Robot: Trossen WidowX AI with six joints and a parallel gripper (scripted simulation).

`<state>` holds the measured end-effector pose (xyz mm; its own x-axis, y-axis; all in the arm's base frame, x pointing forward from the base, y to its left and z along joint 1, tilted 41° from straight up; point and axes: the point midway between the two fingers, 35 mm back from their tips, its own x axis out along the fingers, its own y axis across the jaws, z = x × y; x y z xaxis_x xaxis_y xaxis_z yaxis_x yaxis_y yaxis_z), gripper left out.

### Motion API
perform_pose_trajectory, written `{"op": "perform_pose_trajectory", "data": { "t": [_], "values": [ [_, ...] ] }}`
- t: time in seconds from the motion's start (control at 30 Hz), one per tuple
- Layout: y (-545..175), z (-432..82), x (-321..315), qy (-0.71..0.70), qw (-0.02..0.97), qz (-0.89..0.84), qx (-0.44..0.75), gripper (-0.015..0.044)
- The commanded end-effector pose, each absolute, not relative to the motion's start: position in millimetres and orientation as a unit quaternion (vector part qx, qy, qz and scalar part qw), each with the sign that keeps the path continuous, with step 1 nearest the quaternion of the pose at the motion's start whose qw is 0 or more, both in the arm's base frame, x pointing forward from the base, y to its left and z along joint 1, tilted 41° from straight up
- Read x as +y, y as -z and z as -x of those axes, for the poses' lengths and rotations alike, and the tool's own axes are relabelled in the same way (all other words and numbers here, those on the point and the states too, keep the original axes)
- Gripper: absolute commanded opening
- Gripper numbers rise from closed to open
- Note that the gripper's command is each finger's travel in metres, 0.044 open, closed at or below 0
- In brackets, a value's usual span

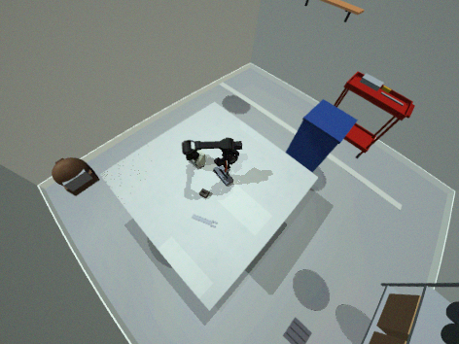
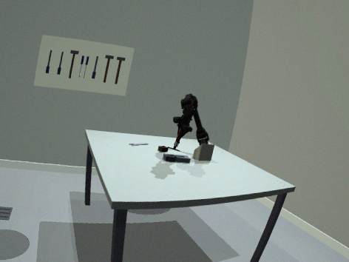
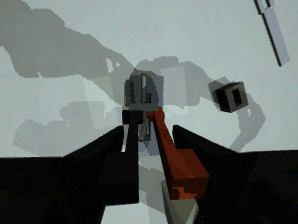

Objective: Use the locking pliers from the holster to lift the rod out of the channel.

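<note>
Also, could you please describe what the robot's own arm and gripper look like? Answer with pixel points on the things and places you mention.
The arm [image 1: 209,145] [image 2: 198,120] is matte black, with slim straight links and bulky, blocky joints. In the wrist view, the gripper [image 3: 148,129] has broad black finger carriers; no cable or lettering is discernible.

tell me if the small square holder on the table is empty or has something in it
Empty, it seems: nothing sticks out of the dark opening of the small square holder; its depths are too dark to tell.
</note>
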<state>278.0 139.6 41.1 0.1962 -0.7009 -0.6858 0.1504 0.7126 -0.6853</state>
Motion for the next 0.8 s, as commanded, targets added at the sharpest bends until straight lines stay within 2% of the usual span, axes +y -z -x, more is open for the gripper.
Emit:
{"op": "perform_pose_trajectory", "data": {
  "t": [0.0, 0.77],
  "values": [
    [-50.9, -282.3, 147.4, 0.284, 0.751, 0.242, 0.545, 0.0104],
    [-76.7, -289.9, 169.8, 0.266, 0.794, 0.259, 0.482, 0.0104]
  ]
}}
